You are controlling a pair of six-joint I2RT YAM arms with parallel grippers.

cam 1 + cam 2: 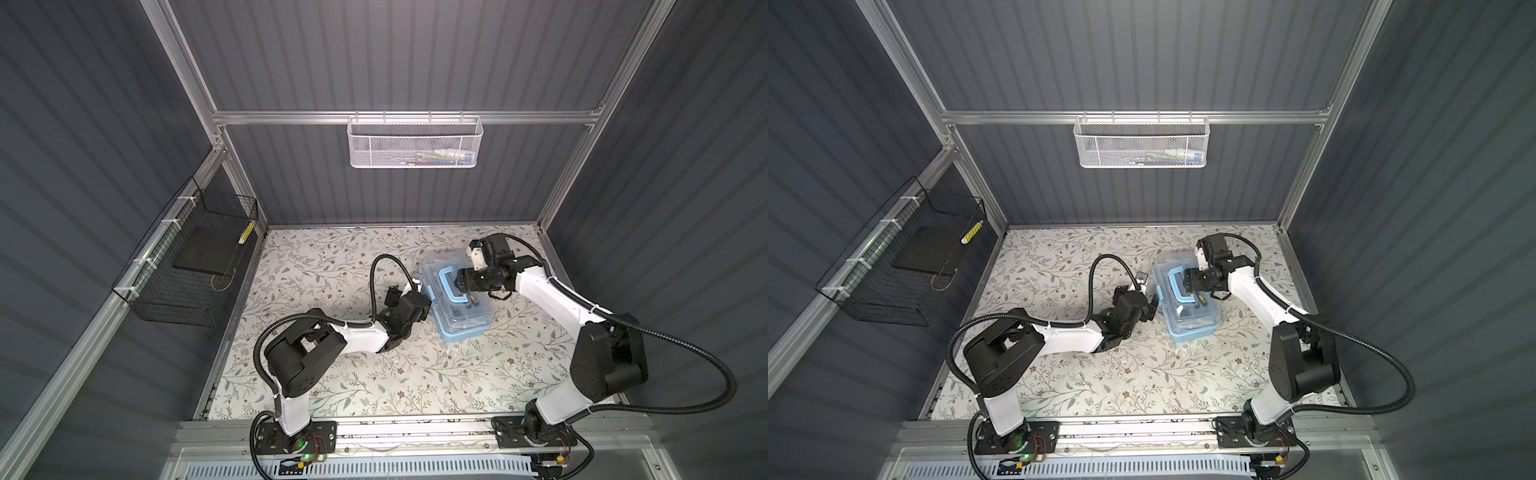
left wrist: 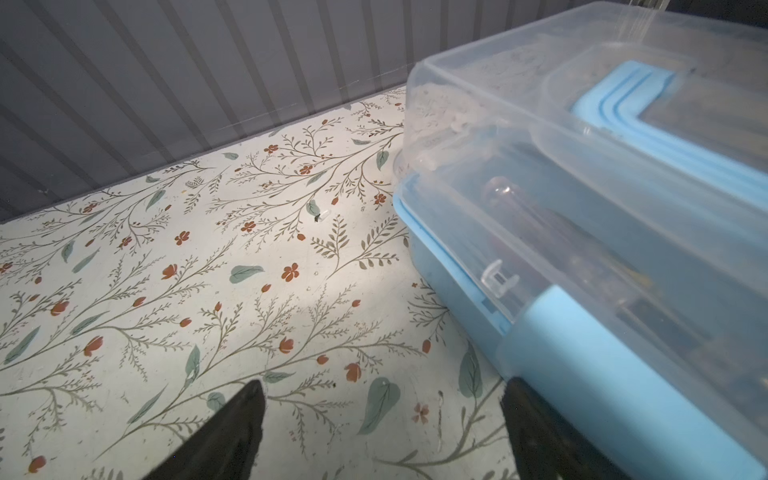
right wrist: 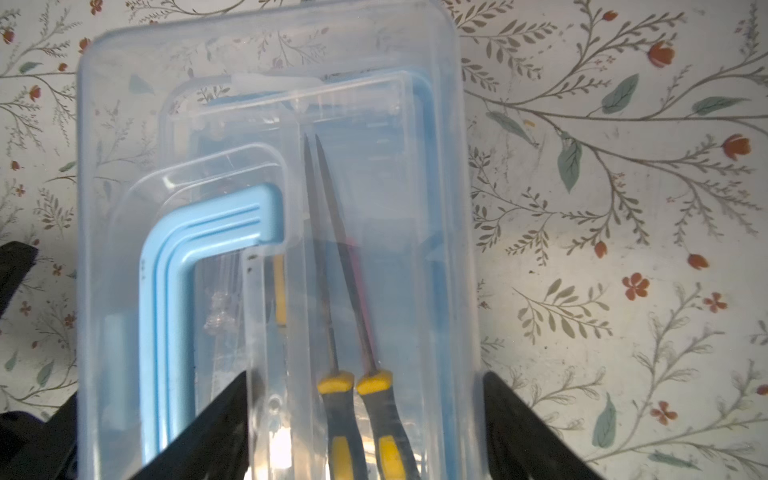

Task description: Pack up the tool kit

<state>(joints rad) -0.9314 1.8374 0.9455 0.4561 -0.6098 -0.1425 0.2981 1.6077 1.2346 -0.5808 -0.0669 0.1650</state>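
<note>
The right gripper [image 3: 365,376] hangs over the tool box [image 3: 374,104] with its jaws spread wide and part of the box clamped between them. The left gripper [image 2: 383,382] is open. It is low over the bench [image 2: 208,270], with one finger [image 2: 540,436] just beside the blue latch [image 2: 582,374] on the box's long side and the other over bare bench.

The bench has a pale cover printed with leafy twigs and small red flowers. In both top views the tool box stands on it, right of the middle and toward the back, between the two grippers and turned at an angle to the bench edges. It is a rectangular box with rounded corners, a light blue base and a see-through lid [image 2: 519,83] sitting on top.

A light blue arched handle [image 3: 166,291] lies folded flat in a hollow of the lid. Through the clear plastic, two slim tools [image 3: 345,419] with black-and-yellow grips lie side by side. Their thin dark shafts draw together toward the tips. Whatever else is in the box is too blurred to name.
</note>
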